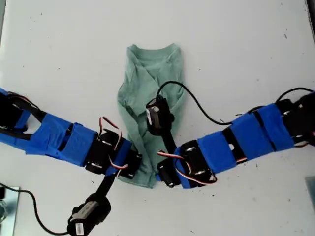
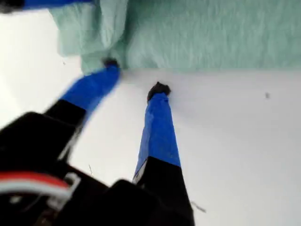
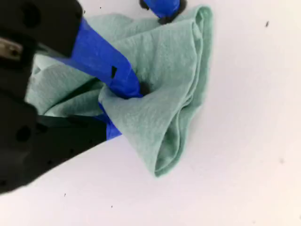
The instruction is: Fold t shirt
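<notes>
Step in hand: by my judgement, taking hold of the hem end so it can be carried up to the collar for the crosswise fold.
My first gripper [image 2: 135, 76]: fingers spread; one tip touches the hem corner of the t shirt [image 2: 197, 33], while the other rests on the bare table [image 2: 244, 155] just beside the cloth edge. It holds nothing.
My second gripper [image 3: 127, 96]: pressed together on a bunched fold of the t shirt [image 3: 160, 61] near a hem corner, with several layers caught.
Doing it well: the spread fingers should slide under every layer at their corner before they close. Both corners should then rise together and level, or the hem will skew. The bunch in the pinching gripper looks thick and may drag the panel sideways, so a slow lift is wise.
Arms in the exterior view: they reach in from that view's left and right sides and meet at the hem. The wrist views do not settle which is which.
T shirt [image 1: 152, 83]: lies mid-table [image 1: 246, 49], well clear of its edges, collar pointing away from the arms.
Look of the cloth: pale green, plain, soft and creased. The sides are folded inward into a narrow strip, with the ribbed neckline visible at the far end.
</notes>
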`<state>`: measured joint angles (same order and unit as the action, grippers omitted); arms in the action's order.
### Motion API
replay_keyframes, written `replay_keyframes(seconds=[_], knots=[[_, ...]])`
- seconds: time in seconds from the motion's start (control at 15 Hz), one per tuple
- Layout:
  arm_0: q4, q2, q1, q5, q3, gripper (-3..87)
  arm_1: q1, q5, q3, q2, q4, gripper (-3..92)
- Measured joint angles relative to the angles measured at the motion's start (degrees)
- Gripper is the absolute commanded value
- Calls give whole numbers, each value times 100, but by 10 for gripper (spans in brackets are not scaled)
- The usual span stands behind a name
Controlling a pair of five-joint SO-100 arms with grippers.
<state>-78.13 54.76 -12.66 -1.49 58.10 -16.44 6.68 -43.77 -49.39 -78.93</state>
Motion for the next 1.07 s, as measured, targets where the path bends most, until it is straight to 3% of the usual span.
replay_keyframes(seconds=[0.2, 0.33, 0.47, 0.67, 0.8, 1.07], knots=[[158, -35, -44, 35, -176, -2, -53, 70, 0, -114, -141, 3], [272, -44, -62, 114, -176, -2, -62, 272, -18, -501, -123, 237], [475, -70, -88, 123, -185, -2, -114, 501, -193, -879, -70, 239], [809, -264, -123, 35, -404, -2, -185, 246, -316, -1415, -220, 320], [967, -325, -132, -9, -457, -2, -193, -211, -378, -1828, -237, 316], [1125, -369, -114, -44, -519, -2, -193, -352, -765, -1934, 62, 299]])
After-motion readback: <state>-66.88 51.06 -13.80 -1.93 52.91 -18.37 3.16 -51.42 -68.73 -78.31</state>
